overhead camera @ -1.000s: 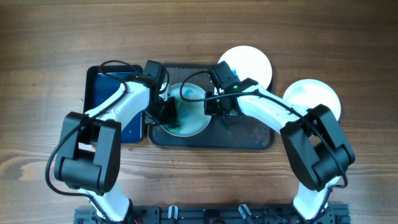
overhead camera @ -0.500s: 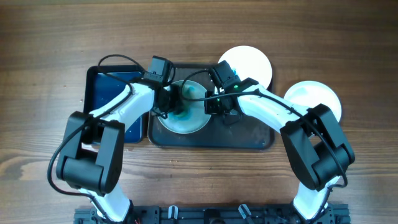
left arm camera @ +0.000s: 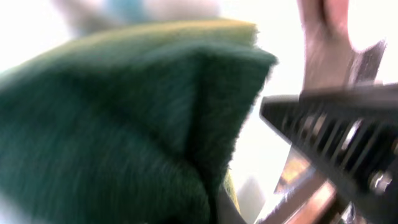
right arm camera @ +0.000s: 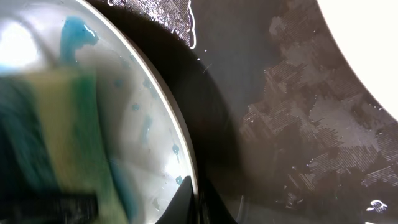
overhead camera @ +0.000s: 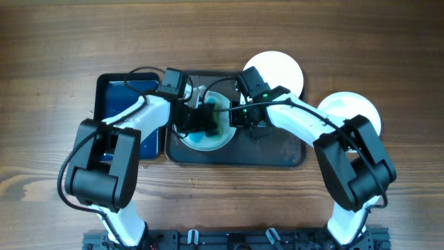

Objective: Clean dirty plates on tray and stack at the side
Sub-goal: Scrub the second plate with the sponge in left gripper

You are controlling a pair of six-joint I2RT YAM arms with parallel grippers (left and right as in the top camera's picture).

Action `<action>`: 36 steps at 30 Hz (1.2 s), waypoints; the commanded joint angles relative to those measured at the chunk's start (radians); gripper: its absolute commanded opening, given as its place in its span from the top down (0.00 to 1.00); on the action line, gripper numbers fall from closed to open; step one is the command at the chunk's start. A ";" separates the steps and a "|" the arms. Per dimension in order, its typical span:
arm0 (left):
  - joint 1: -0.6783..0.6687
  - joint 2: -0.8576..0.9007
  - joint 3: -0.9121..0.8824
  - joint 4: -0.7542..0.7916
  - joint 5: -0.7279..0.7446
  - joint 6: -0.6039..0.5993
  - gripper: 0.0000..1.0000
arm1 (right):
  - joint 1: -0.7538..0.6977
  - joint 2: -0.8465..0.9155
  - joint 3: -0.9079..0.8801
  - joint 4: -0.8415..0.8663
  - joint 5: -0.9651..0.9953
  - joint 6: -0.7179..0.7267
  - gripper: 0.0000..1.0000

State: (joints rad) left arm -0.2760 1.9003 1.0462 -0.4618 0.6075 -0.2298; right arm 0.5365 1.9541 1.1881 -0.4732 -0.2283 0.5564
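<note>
left gripper (overhead camera: 203,118) clamped on sponge (left arm camera: 124,124), swept from left edge to centre of dirty plate (overhead camera: 202,142); right gripper (overhead camera: 234,118) pinching its rim; scrub ongoing, blue smears remain

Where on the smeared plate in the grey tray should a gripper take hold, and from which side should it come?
The plate lies flat in the tray, so only its thin rim offers a pinch. The left gripper and sponge cover its left part, so come from the right. The right gripper seems shut on the rim there.
</note>
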 commanded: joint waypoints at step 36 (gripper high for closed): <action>0.033 0.011 0.227 -0.238 -0.632 -0.257 0.96 | 0.000 0.029 -0.003 -0.007 -0.013 -0.007 0.96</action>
State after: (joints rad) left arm -0.2867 1.8912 1.1648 -0.6041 0.1413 -0.4606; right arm 0.5339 1.9579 1.1881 -0.4709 -0.2398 0.5552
